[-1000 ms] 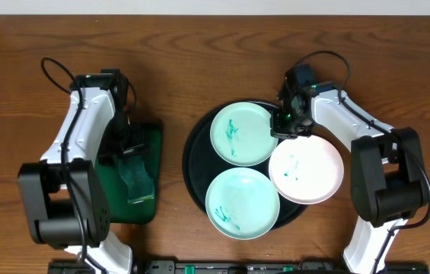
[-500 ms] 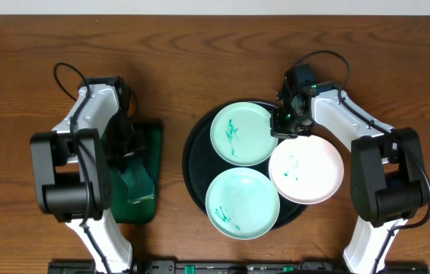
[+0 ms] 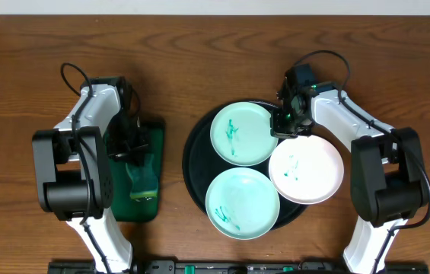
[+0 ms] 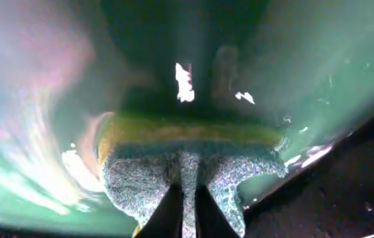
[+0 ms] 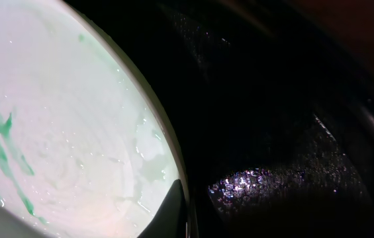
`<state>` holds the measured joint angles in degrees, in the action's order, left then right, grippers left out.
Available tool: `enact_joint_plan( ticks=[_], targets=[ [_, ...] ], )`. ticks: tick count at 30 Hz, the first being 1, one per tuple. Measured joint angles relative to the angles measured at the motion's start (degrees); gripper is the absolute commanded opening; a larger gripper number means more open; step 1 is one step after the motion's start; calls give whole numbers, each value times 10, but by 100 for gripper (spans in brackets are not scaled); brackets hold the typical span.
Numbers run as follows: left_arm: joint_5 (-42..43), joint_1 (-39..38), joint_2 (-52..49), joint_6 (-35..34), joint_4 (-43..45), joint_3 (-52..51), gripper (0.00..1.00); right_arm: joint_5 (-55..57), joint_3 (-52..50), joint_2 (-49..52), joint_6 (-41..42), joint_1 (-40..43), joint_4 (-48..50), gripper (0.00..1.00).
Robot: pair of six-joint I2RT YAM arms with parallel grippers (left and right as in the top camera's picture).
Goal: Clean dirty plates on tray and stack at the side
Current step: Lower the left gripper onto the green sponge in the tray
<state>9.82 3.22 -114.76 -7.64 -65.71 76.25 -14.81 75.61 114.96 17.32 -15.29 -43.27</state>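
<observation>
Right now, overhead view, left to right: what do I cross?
Left arm → green rectangular tray → black tray, left rim → white plate → right arm. Skipped: the mint-green plates, which sit one above the other.

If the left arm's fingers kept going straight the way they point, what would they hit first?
The left fingers pinch a sponge, so it leads. Straight ahead lies the wet floor of the green tray, which the sponge would likely press into first; the gap is unclear.
</observation>
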Motion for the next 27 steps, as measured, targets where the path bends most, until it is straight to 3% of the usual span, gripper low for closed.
enact_joint_plan(
  ticks=[22, 23, 25, 27],
  targets=[
    [15, 0, 9, 0, 136, 0, 7, -1, 0, 0, -4, 0, -1, 1],
    [15, 0, 9, 0, 136, 1, 13, -1, 0, 0, -4, 0, -1, 1],
    [17, 0, 9, 2, 135, 2, 43, -1, 0, 0, -4, 0, -1, 1],
    [25, -2, 10, -1, 137, 5, 60, -1, 0, 0, -4, 0, -1, 1]
  ],
)
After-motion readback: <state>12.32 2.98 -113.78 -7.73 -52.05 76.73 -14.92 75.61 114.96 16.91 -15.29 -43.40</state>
